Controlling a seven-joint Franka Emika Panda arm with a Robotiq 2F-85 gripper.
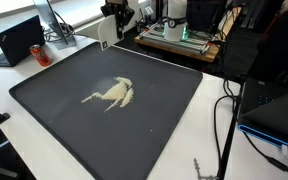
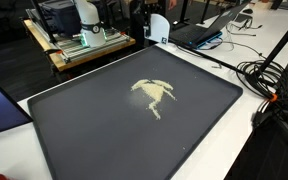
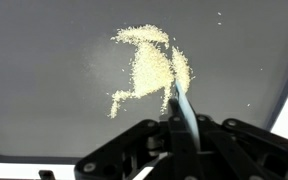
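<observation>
A patch of pale yellow grains [image 1: 112, 93] [image 2: 154, 93] [image 3: 149, 65], smeared into streaks, lies near the middle of a large dark mat [image 1: 44, 95] [image 2: 84, 130] [image 3: 44, 90]. My gripper [image 3: 179, 118] is shut on a thin flat white scraper [image 3: 180, 100], seen edge-on in the wrist view, its tip high above the mat and well away from the grains. In both exterior views the gripper [image 1: 114, 14] [image 2: 152, 14] hangs over the mat's far edge with the white scraper [image 1: 106, 32] [image 2: 159, 28] pointing down.
The mat lies on a white table [image 1: 199, 140]. A black laptop [image 1: 19, 40] sits past one corner, another laptop [image 2: 199, 33] by the far edge. A wooden bench with equipment [image 1: 179, 35] [image 2: 84, 45] stands behind. Black cables [image 1: 224, 110] [image 2: 269, 75] trail beside the mat.
</observation>
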